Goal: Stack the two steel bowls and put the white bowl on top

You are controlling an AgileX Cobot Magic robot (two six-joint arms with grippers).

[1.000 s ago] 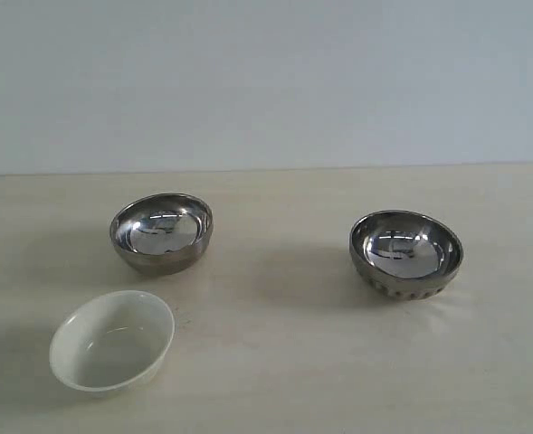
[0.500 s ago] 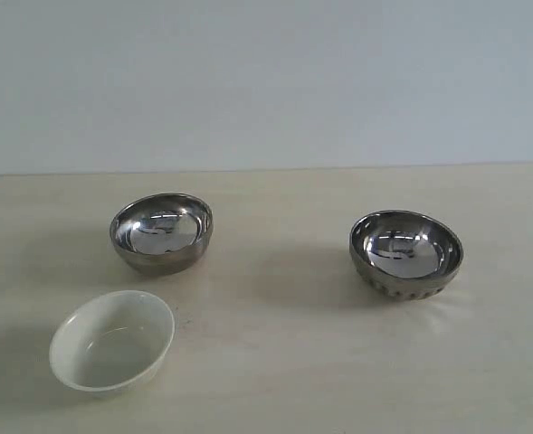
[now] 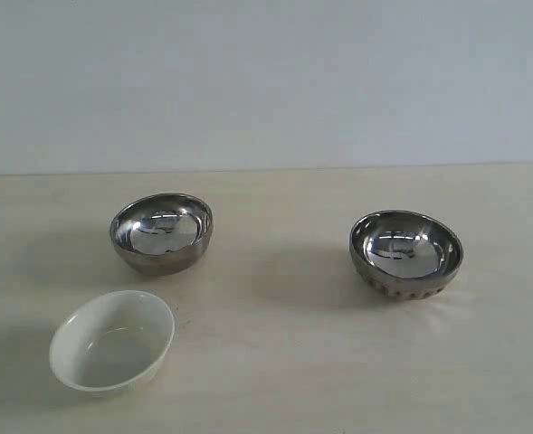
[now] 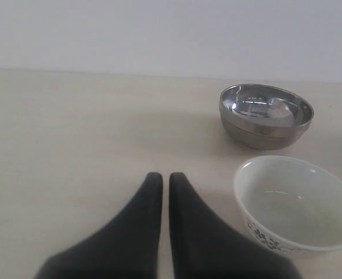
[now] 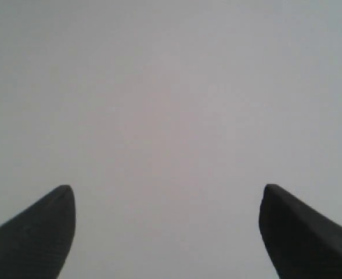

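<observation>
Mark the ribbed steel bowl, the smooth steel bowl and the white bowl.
ribbed steel bowl (image 3: pixel 405 250): exterior view, on its mirrored inner floor.
smooth steel bowl (image 3: pixel 162 230): exterior view, on its mirrored inner floor.
white bowl (image 3: pixel 112 344): exterior view, on its inner floor.

Prob. a robotics lab or test bench, not a home kitchen. Signs: pale beige worktop (image 3: pixel 338 371) meets a flat, uniform grey-white wall (image 3: pixel 266 81) at the far edge; light is even and soft. Black robot parts show in both wrist views: left end effector (image 4: pixel 165 175), right end effector (image 5: pixel 166 188). Kitchenware on the worktop, each piece set apart from the others: smooth steel bowl (image 3: pixel 162 232), ribbed steel bowl (image 3: pixel 405 253), white bowl (image 3: pixel 112 340).
</observation>
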